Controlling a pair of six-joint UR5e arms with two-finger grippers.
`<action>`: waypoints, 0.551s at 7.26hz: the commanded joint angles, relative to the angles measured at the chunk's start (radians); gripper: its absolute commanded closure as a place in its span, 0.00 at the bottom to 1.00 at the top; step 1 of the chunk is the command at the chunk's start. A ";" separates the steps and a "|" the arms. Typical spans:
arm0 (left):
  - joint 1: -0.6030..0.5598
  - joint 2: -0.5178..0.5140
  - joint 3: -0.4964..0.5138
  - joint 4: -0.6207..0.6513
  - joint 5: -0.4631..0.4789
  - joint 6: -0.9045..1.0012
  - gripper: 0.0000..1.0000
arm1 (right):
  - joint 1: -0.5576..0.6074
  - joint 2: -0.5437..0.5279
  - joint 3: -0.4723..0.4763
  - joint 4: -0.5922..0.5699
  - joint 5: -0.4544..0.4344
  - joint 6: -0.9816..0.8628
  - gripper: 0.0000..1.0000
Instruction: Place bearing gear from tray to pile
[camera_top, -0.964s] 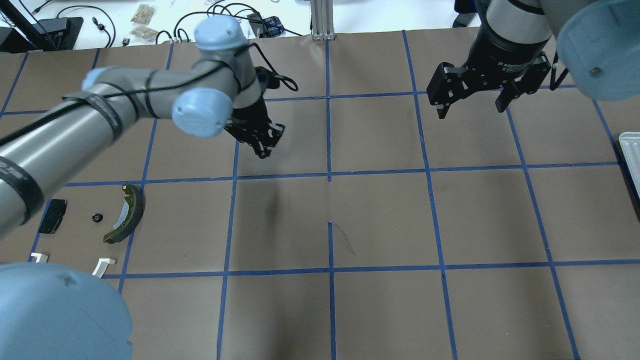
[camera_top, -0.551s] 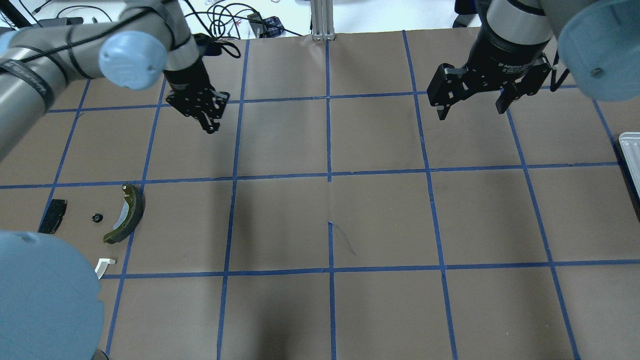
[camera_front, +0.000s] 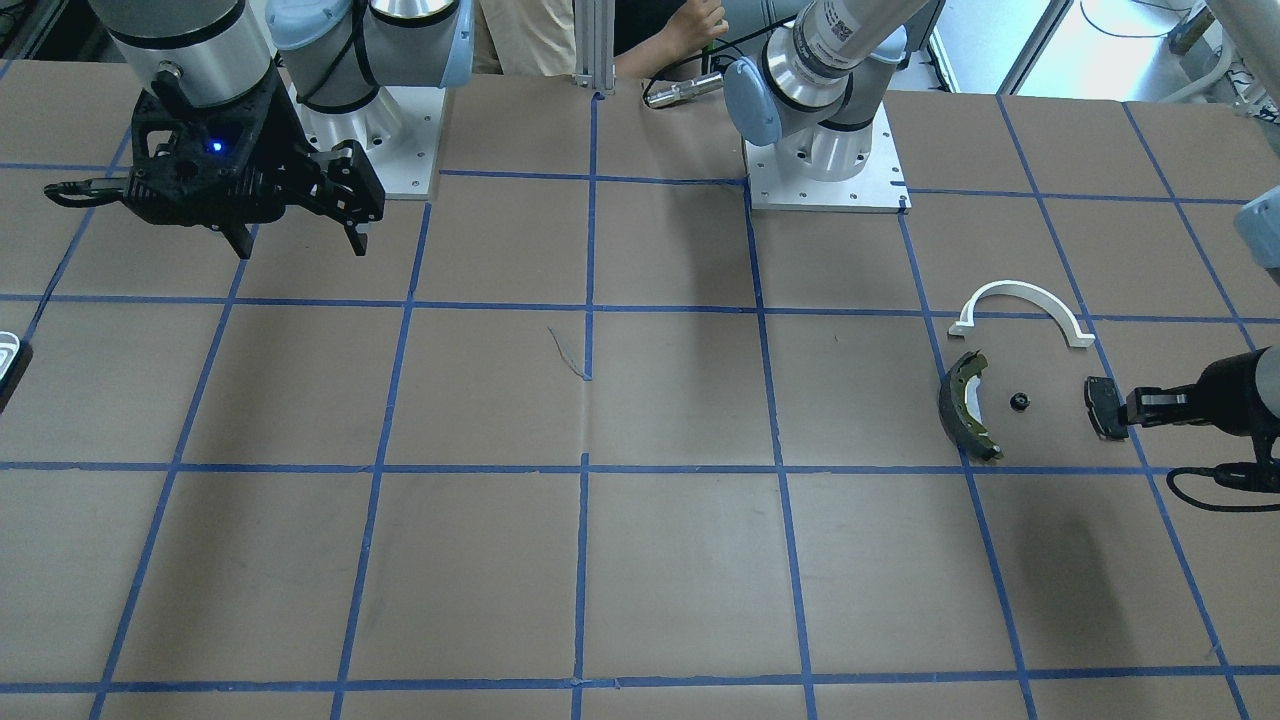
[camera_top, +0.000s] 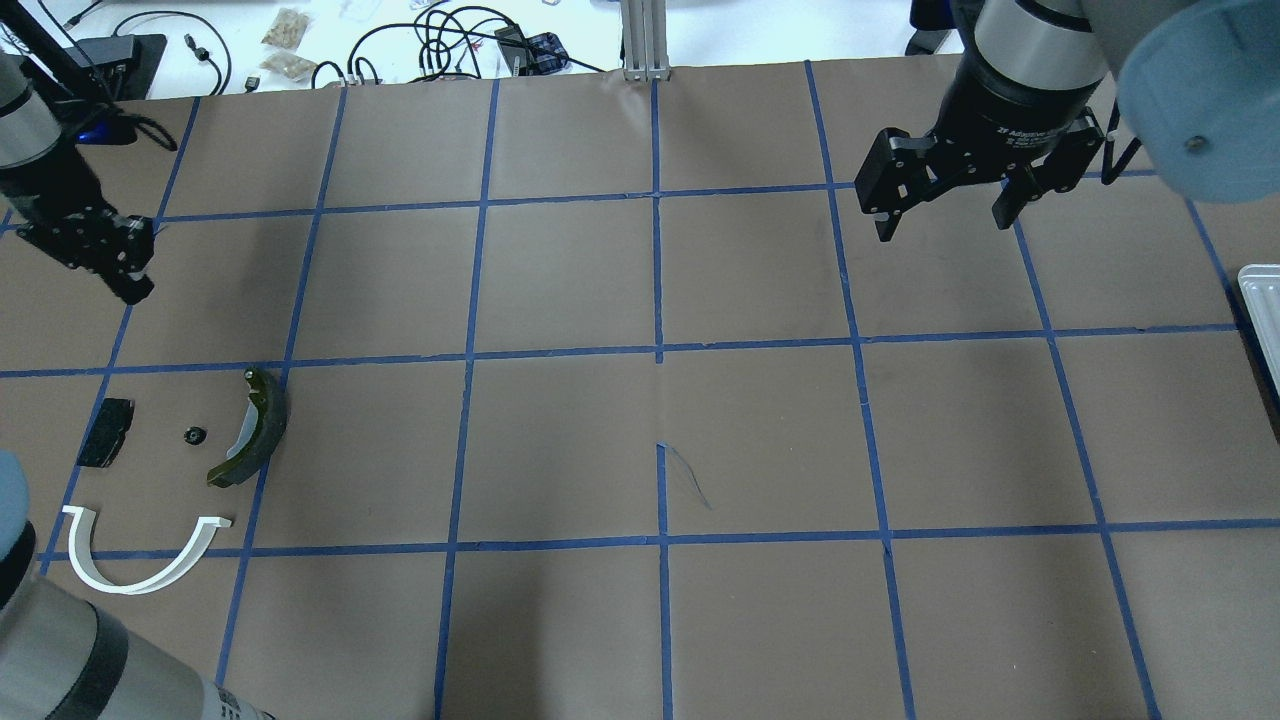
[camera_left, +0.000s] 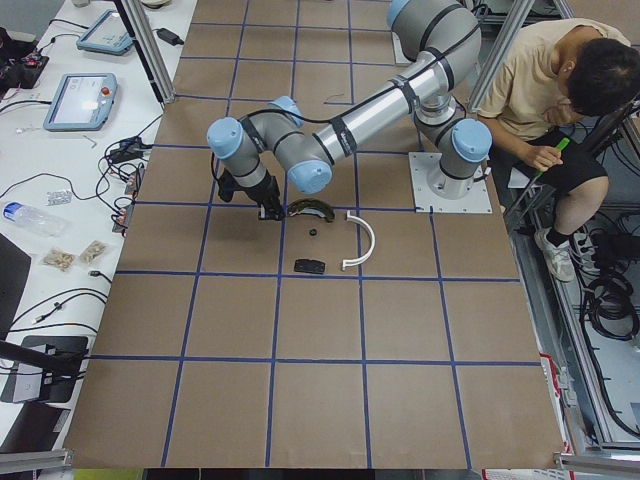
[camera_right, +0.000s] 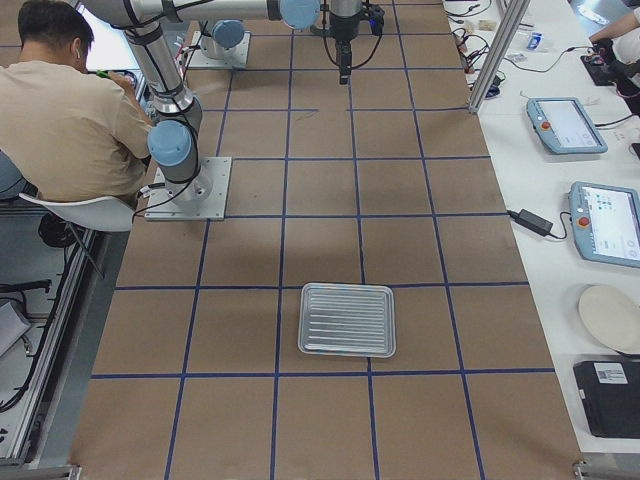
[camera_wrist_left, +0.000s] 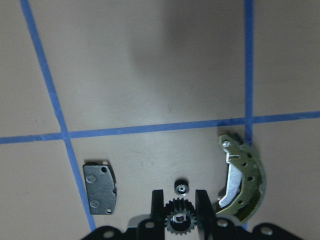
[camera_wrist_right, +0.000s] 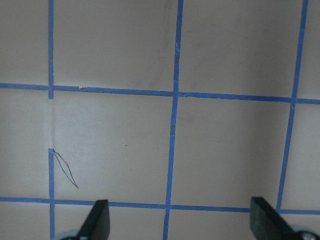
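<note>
Jaws around bearing gear (camera_wrist_left: 176, 223), near pile (camera_wrist_left: 244, 176)

The left gripper (camera_top: 133, 288) hangs over the far-left squares, fingers close together; the right gripper (camera_top: 945, 218) hovers far right, jaws spread wide; the pile (camera_top: 232, 465) lies at the near left: brake shoe (camera_top: 254, 425), small black round part (camera_top: 194, 435), black pad (camera_top: 106, 432), white arch (camera_top: 204, 535); a tray (camera_top: 1262, 310) edge shows at right.

Small gear (camera_top: 194, 434) between pad (camera_top: 105, 431) and brake shoe (camera_top: 266, 424), arch (camera_front: 1016, 288) nearer the robot
</note>
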 joint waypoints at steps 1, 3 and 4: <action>0.031 0.000 -0.135 0.147 0.001 0.051 1.00 | 0.000 -0.002 -0.001 0.000 -0.001 0.000 0.00; 0.042 0.019 -0.255 0.284 -0.008 0.056 1.00 | 0.001 -0.002 0.000 0.000 0.000 0.000 0.00; 0.044 0.017 -0.274 0.287 -0.005 0.068 1.00 | 0.001 -0.002 0.000 0.000 0.000 0.000 0.00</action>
